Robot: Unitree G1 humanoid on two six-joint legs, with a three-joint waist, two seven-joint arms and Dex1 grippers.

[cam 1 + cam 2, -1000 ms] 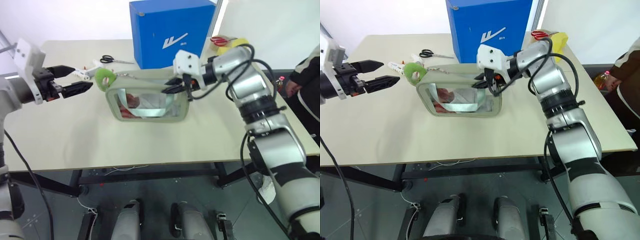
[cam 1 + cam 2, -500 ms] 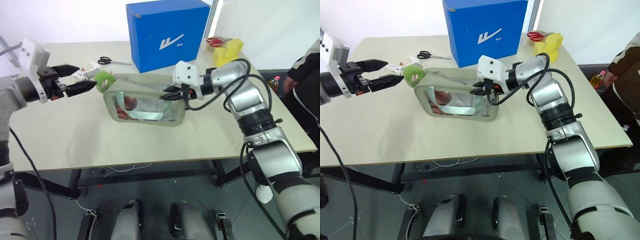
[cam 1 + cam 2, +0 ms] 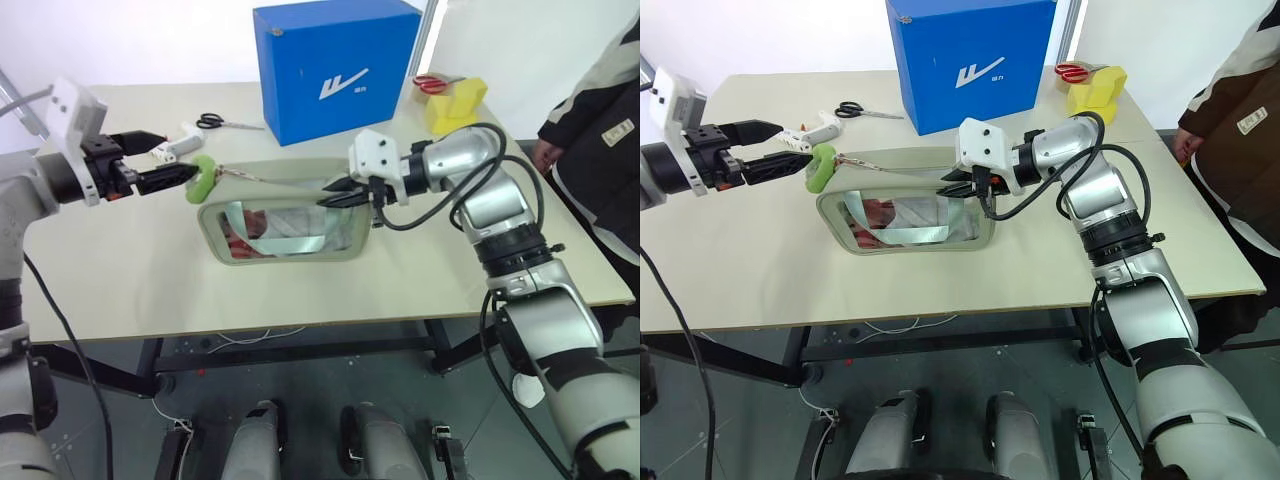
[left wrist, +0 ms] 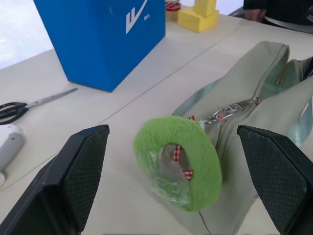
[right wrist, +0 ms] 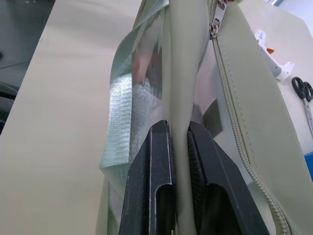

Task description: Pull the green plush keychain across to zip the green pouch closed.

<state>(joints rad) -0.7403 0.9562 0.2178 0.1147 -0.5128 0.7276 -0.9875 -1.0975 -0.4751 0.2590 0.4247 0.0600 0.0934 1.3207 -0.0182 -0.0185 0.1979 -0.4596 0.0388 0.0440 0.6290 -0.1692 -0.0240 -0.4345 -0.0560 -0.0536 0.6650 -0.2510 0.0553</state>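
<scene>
Green pouch (image 3: pixel 285 215) is pinched at its right end by the right gripper (image 3: pixel 338 193); the spread left gripper (image 3: pixel 165 167) flanks the green plush keychain (image 3: pixel 203 178), which may be nudged aside unless centred.

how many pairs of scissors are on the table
2. Black-handled scissors lie left of the blue box, near the white tool. Red-handled scissors lie right of the box, by the yellow sponge block. The box may hide others.

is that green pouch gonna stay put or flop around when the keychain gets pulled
The green pouch looks soft: its fabric edge folds between the shut right pincer, so it would likely sag unsupported. Pulling the green plush keychain would probably drag it across the smooth table; the right pincer's hold should resist that.
</scene>
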